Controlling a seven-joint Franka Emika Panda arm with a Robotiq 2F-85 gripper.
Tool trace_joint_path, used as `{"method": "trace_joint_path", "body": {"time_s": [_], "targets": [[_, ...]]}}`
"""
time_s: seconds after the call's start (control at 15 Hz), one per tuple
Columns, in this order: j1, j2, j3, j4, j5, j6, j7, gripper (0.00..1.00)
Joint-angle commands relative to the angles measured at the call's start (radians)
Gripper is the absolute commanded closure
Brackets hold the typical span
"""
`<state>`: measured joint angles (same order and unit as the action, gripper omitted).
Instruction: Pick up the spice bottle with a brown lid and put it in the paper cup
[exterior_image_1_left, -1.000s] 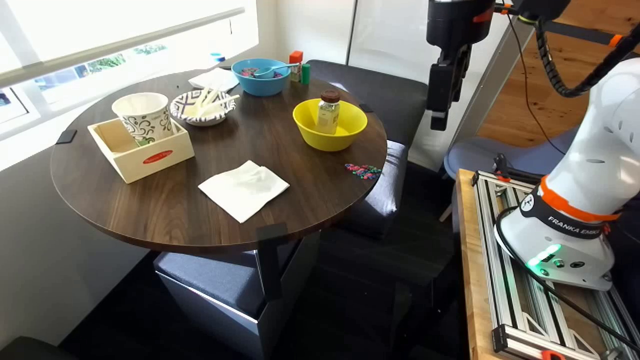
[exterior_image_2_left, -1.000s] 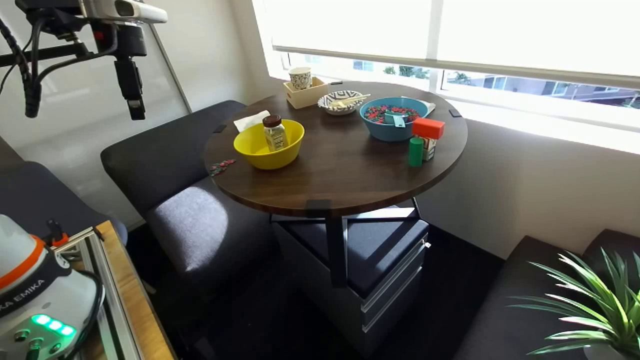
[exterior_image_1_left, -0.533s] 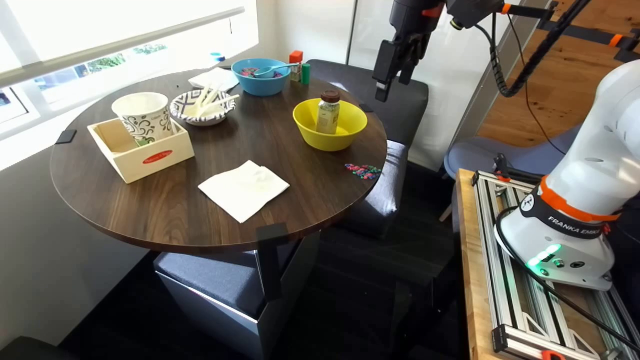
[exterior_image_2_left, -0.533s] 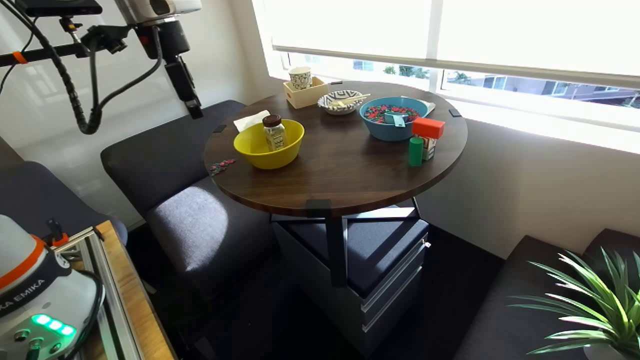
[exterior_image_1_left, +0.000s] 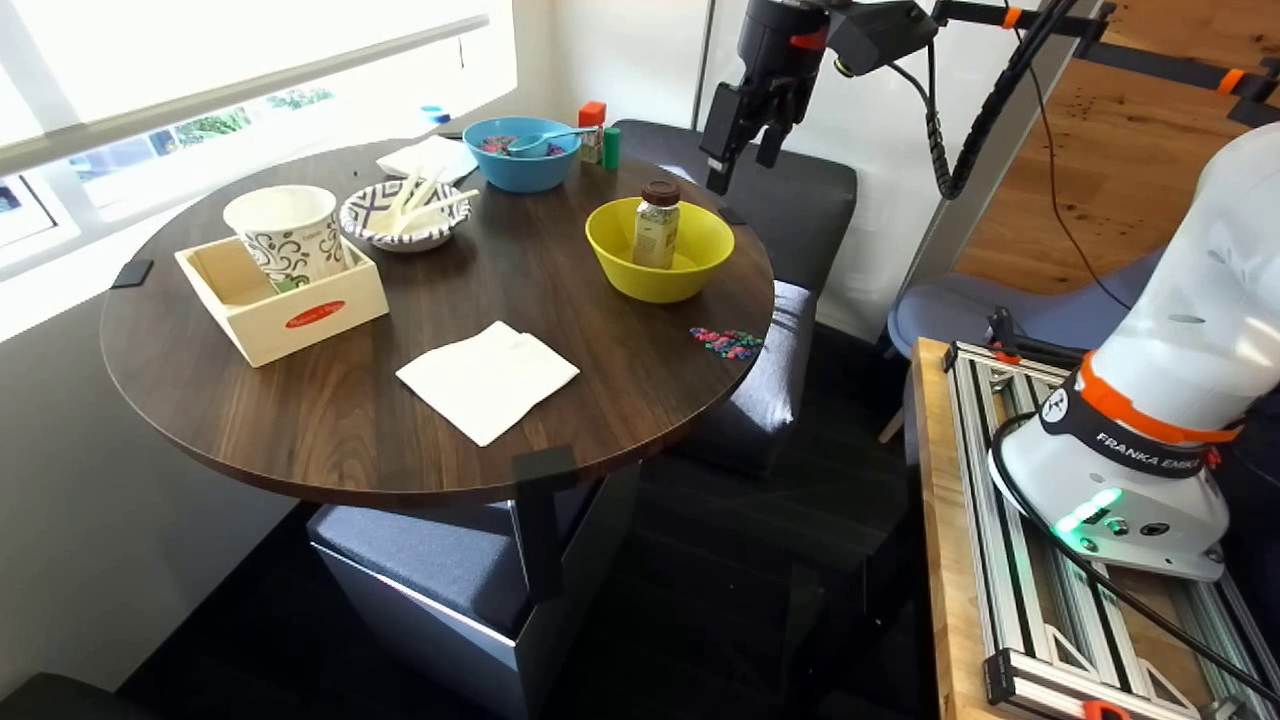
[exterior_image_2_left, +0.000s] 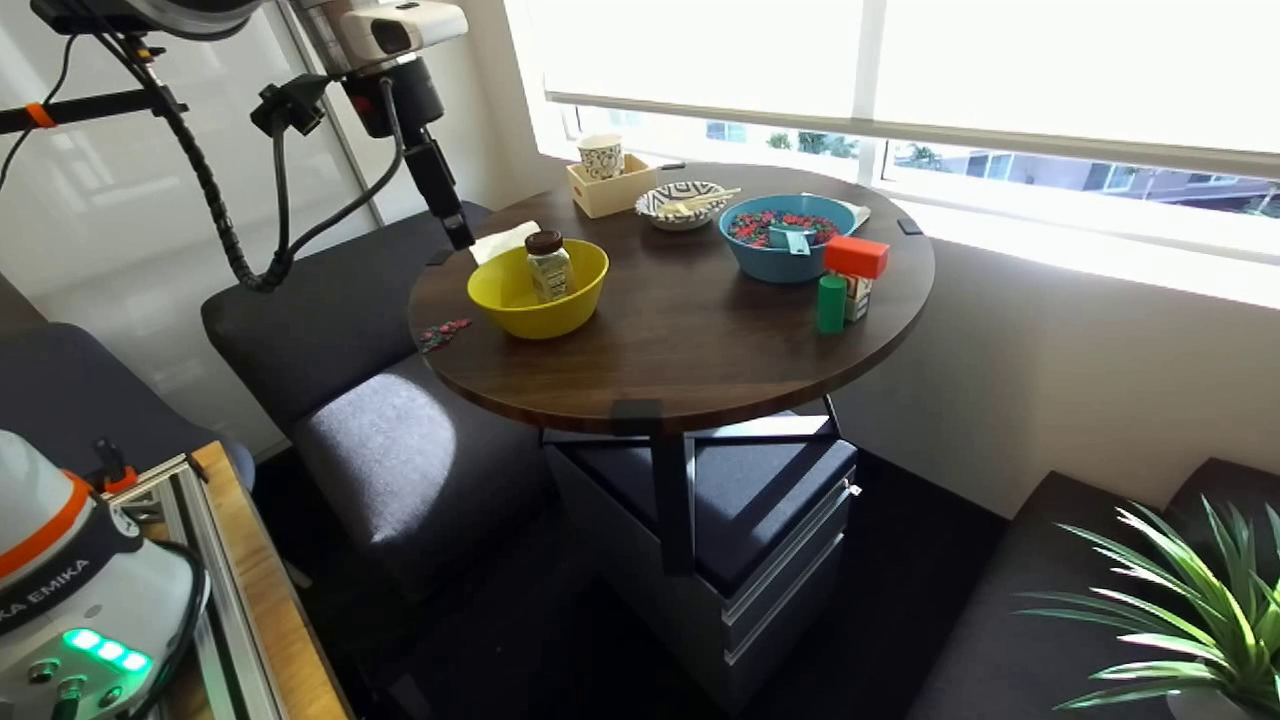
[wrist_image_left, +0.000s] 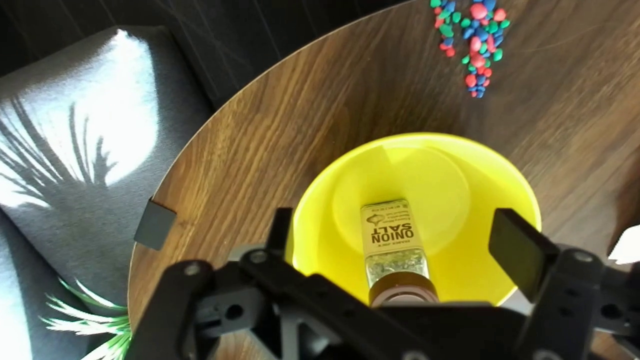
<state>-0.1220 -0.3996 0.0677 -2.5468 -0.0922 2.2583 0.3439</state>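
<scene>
The spice bottle has a brown lid and a pale "Onion Salt" label. It stands, leaning slightly, inside the yellow bowl. Bottle and bowl show in both exterior views. The patterned white paper cup stands in a small wooden box across the table; the cup also shows in an exterior view and is out of the wrist view. My gripper is open and empty, above and beside the bowl. In the wrist view, the bottle lies between the spread fingers, untouched.
A blue bowl with a spoon, a patterned bowl with utensils, and a red-topped container beside a green one stand on the table. A napkin and small coloured pieces lie near the yellow bowl.
My open gripper has moved toward the table and lower, from far off the table's edge to close by the yellow bowl. The objects have not moved.
</scene>
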Motion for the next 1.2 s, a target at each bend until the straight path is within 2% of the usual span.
{"method": "trace_joint_path", "body": {"time_s": [0.0, 0.4, 0.67, 1.13], "targets": [[0.004, 0.074, -0.023, 0.038, 0.003, 0.047, -0.023, 0.0], [0.015, 0.278, -0.078, 0.178, 0.043, 0.133, -0.106, 0.0], [0.034, 0.363, -0.076, 0.267, 0.033, 0.051, -0.115, 0.0], [0.057, 0.455, -0.082, 0.305, 0.084, 0.077, -0.147, 0.01]]}}
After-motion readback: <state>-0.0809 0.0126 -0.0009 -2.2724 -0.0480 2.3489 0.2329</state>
